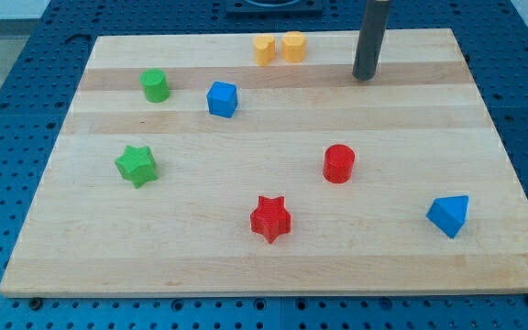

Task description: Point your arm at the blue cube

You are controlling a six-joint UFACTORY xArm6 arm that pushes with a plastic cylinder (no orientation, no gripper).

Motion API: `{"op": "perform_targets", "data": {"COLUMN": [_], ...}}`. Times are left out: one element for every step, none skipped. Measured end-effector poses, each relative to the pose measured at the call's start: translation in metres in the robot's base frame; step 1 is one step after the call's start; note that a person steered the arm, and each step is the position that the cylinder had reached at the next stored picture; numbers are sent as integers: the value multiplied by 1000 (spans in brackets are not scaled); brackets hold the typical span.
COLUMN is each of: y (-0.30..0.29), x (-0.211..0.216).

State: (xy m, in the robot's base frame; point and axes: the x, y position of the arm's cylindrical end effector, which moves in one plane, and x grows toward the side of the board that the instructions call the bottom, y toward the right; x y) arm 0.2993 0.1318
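Off toward the view's left of my tip (365, 77), slightly lower and well apart, sits the blue cube (222, 99) on the tabletop (273, 257); my tip touches nothing, holding nothing.

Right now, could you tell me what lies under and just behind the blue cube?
The blue cube sits directly on the wooden board. Bare wood shows behind it; my tip is far toward the view's right. The patch under the cube is covered.

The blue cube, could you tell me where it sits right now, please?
The blue cube sits upper left on the wooden board, right of the green cylinder; my tip is far right.
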Motion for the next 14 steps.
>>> {"op": "perform_targets", "data": {"y": [-2, -4, -8, -19, -50, -71, -73, -74, -104, -132, -156, -167, -189, -213], "x": [9, 23, 30, 42, 60, 63, 75, 89, 109, 117, 116, 116, 116, 119]}}
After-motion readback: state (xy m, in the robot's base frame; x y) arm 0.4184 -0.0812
